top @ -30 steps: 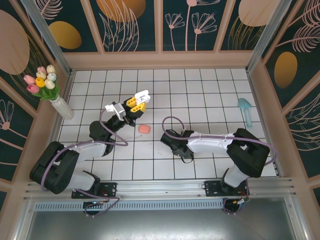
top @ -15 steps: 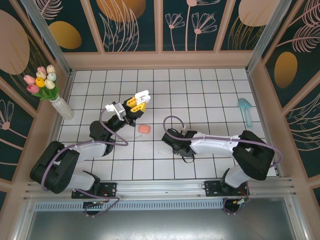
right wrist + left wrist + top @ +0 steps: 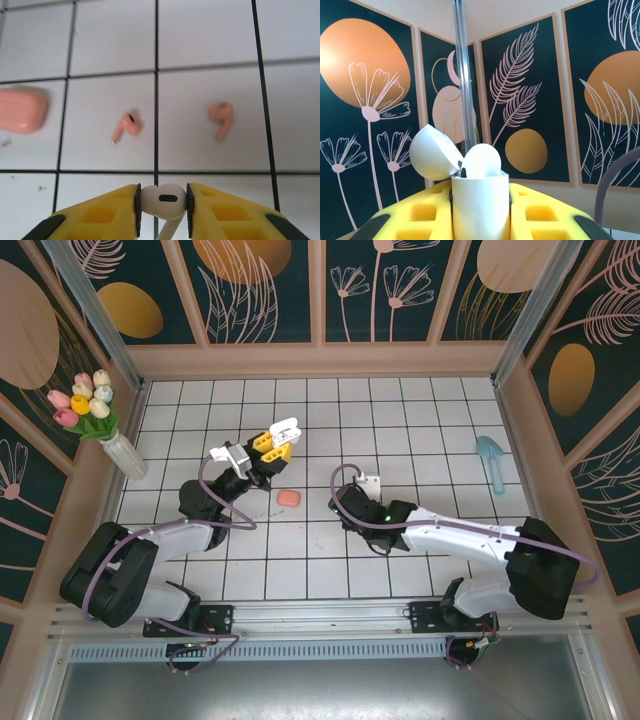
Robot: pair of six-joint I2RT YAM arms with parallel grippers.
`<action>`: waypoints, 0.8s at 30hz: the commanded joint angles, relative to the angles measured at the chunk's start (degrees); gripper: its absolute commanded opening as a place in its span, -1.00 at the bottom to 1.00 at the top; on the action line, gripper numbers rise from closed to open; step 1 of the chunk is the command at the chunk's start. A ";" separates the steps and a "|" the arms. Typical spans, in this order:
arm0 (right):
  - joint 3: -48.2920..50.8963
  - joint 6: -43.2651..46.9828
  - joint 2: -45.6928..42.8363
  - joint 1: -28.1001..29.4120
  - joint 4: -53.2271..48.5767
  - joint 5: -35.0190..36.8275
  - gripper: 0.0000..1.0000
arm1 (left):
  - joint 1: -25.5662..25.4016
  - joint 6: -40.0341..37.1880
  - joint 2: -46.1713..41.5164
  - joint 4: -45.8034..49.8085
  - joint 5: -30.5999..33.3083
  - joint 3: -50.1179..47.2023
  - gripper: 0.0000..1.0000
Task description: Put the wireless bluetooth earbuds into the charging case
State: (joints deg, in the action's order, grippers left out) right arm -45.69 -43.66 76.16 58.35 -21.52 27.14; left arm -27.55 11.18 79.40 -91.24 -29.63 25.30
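Right now a small white stemmed earbud [image 3: 165, 198] is clenched between the right arm's yellow fingers [image 3: 127, 214], low over the white tiled worktop [image 3: 210, 45]. Its stem runs down until the bottom edge of the right wrist view cuts it off. Just beyond it, a salmon-pink stemmed earbud [image 3: 127, 126] lies loose on the tiles left of a dark grout line. A second salmon-pink earbud [image 3: 221, 118] lies right of that line, apart from the first. Further left rests a closed salmon-pink rounded case [image 3: 21, 110], blurred and clipped by the frame; from above, that case [image 3: 289, 498] lies between the two arms.

The left arm's yellow fingers [image 3: 532, 212] grasp a white plastic charging case [image 3: 480, 205], held upright off the tiles with its lid [image 3: 434, 154] swung open to one side. A rounded white shape sits at its mouth, and I cannot tell whether that is an earbud. The case's base is cut off below.

From above, the right arm covers its own fingertips. A white vase of tulips [image 3: 118, 448] stands by the left wall, and a teal scoop [image 3: 491, 459] lies near the right wall, both well away.
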 commanded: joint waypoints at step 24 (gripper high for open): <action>-31.60 32.68 -2.05 -12.64 21.52 -15.71 -0.36 | -0.38 0.06 3.26 1.26 -2.50 7.10 -1.00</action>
State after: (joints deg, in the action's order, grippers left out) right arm -73.73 -13.37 71.48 46.17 -2.76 16.78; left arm -27.55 10.76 81.78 -88.44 -31.11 30.44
